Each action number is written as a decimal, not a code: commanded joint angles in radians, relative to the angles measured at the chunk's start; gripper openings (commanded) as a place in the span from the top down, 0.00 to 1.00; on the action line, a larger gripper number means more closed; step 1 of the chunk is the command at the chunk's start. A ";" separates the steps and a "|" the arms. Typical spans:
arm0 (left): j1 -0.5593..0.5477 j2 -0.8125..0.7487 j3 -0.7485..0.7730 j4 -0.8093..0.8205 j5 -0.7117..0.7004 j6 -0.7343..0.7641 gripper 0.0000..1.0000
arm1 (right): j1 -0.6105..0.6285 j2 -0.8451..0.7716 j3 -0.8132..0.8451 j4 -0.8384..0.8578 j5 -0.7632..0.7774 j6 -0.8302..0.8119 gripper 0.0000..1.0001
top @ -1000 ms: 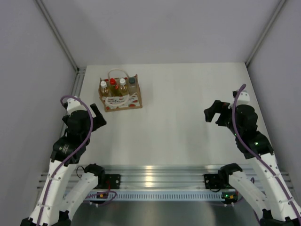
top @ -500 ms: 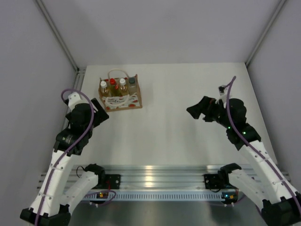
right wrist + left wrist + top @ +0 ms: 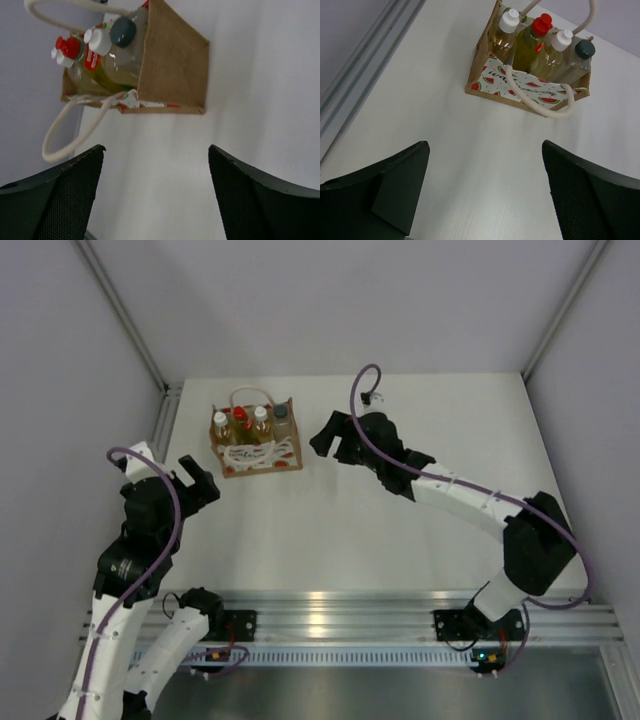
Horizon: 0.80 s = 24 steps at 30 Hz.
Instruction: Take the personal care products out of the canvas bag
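The tan canvas bag (image 3: 262, 457) with white rope handles stands at the far left of the table. It also shows in the left wrist view (image 3: 530, 90) and the right wrist view (image 3: 172, 65). In it stand two amber bottles with white caps (image 3: 219, 423) (image 3: 261, 417), a yellow-green bottle with a red cap (image 3: 240, 419) and a clear bottle with a dark cap (image 3: 281, 414). My right gripper (image 3: 330, 443) is open and empty, just right of the bag. My left gripper (image 3: 196, 485) is open and empty, near and left of the bag.
A metal rail (image 3: 168, 425) runs along the table's left edge beside the bag. Grey walls close in the left, right and far sides. The aluminium base rail (image 3: 330, 615) lies at the near edge.
My right arm has swung far left across the table, from the right side to just beside the bag. My left gripper has shifted slightly left and nearer.
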 commanded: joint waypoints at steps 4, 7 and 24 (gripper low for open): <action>-0.002 -0.022 -0.110 0.030 -0.071 0.034 0.02 | 0.037 0.240 0.254 0.099 0.200 0.090 0.25; -0.002 -0.031 -0.109 0.027 -0.071 0.042 0.02 | 0.048 0.345 0.365 0.061 0.163 0.095 0.32; -0.034 -0.065 -0.121 0.028 -0.067 0.036 0.02 | 0.083 0.557 0.512 0.006 0.159 0.102 0.59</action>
